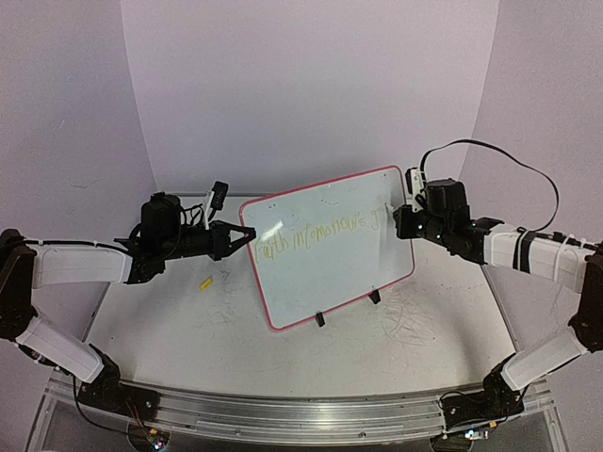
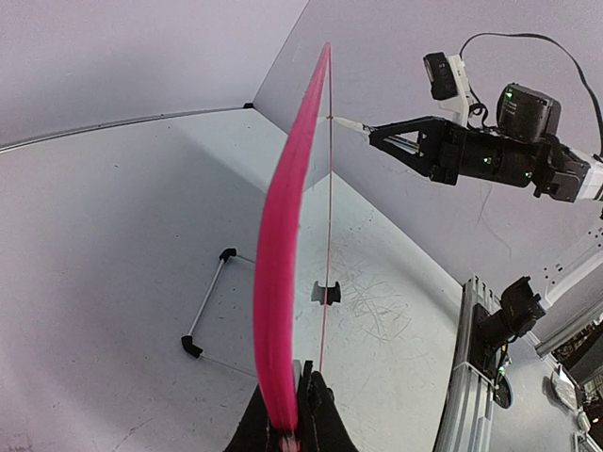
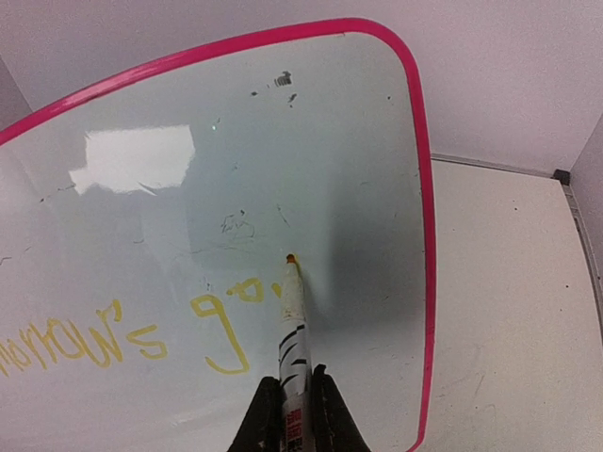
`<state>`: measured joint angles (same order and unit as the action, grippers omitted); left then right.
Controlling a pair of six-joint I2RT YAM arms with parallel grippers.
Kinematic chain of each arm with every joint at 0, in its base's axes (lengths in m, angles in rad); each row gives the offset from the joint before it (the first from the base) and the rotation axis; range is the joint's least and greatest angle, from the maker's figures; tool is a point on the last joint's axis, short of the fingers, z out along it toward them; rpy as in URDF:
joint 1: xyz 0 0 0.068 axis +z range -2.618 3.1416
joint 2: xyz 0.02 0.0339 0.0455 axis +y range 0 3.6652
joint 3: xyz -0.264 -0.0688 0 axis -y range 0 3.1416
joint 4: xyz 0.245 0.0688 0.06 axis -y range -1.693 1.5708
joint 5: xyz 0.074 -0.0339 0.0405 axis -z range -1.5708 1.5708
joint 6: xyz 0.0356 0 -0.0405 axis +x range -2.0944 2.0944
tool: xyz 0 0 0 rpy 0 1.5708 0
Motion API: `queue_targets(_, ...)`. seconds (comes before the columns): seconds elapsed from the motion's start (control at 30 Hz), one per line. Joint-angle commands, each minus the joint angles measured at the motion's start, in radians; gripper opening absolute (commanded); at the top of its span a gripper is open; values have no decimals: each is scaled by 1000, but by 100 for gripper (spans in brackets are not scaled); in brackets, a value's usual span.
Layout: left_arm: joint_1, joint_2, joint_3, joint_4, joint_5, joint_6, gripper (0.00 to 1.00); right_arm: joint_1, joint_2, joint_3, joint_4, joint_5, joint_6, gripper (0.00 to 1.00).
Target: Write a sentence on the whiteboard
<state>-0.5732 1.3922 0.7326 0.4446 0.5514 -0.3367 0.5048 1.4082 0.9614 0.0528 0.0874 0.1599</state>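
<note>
The whiteboard (image 1: 320,278) stands tilted mid-table on two black clip feet, white with a pink rim. A faint yellow sentence (image 1: 320,234) runs across it. My left gripper (image 1: 243,236) is shut on the board's left edge; in the left wrist view the pink rim (image 2: 283,264) runs edge-on up from my gripper (image 2: 294,428). My right gripper (image 1: 400,221) is shut on a white marker (image 3: 293,325), my gripper (image 3: 293,414) low in that view. The marker's orange tip (image 3: 290,257) touches the whiteboard (image 3: 358,141) just right of the last yellow letters (image 3: 221,325).
A small yellow cap (image 1: 204,282) lies on the table left of the board. Grey scribble marks (image 1: 410,315) cover the tabletop by the right foot. A black-ended wire stand (image 2: 207,306) lies behind the board. The right arm (image 2: 490,151) reaches across from the right side.
</note>
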Motion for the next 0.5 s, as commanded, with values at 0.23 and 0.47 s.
queue_targets(0.23, -6, 3, 14, -69, -32, 108, 0, 15, -66, -39, -22, 5, 20, 0)
queue_targets(0.47, -6, 6, 13, -69, -32, 108, 0, -52, -82, -34, -15, -59, 16, 0)
